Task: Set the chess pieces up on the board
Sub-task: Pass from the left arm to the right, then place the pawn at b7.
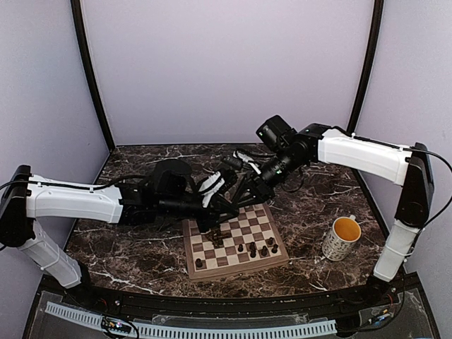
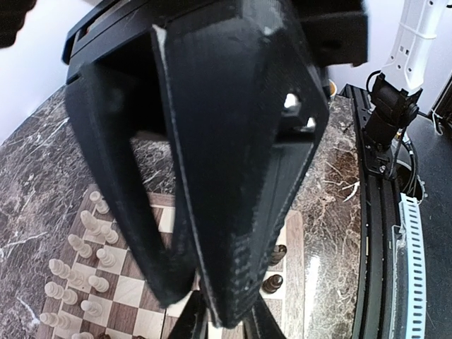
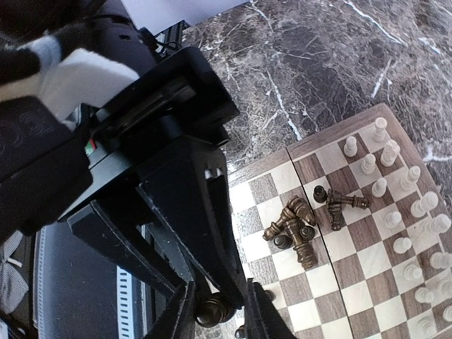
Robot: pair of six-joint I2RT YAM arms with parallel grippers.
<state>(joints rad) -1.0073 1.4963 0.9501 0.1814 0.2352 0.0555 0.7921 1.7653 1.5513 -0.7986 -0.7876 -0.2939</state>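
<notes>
The board (image 1: 240,271) lies near the table's front, with several dark chess pieces (image 1: 252,248) standing on it. Both grippers meet over its far left part. In the right wrist view my right gripper (image 3: 220,314) is closing around a dark piece (image 3: 214,309), high over the board's edge (image 3: 332,300). One finger of the left gripper comes down right beside that piece. A heap of fallen dark pieces (image 3: 300,229) lies mid-board, and cream pieces (image 3: 402,212) stand along the far side. In the left wrist view my left gripper (image 2: 226,323) has a narrow gap. The right gripper's big black finger hides what is in it.
A speckled mug (image 1: 342,237) with a yellow inside stands right of the board. Two dark pieces (image 2: 272,282) stand near the board's edge in the left wrist view, and cream pieces (image 2: 85,268) stand on the other side. Enclosure walls surround the marble table (image 1: 141,258).
</notes>
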